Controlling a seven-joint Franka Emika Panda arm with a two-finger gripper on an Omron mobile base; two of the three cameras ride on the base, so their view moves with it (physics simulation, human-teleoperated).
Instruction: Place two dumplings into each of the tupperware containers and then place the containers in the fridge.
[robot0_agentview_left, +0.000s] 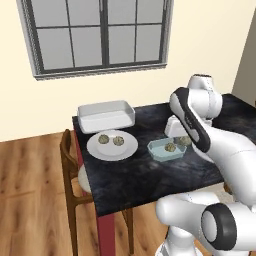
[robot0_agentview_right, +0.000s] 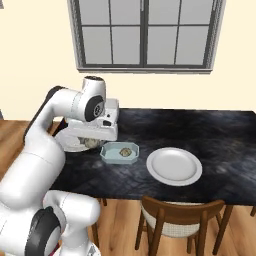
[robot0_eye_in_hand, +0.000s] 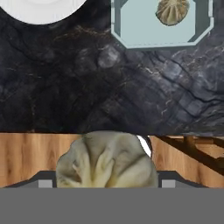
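The tool (robot0_eye_in_hand: 105, 186) had its jaws wide around a dumpling (robot0_eye_in_hand: 106, 159), carried above the worktop (robot0_eye_in_hand: 87, 87) toward the pale blue container (robot0_eye_in_hand: 131, 26).

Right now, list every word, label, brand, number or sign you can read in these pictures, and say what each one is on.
There is no readable text in any view.
The pale blue container, the deep white container, the plates and the dark table are all unmarked.
The dumpling between the gripper tips bears nothing either.
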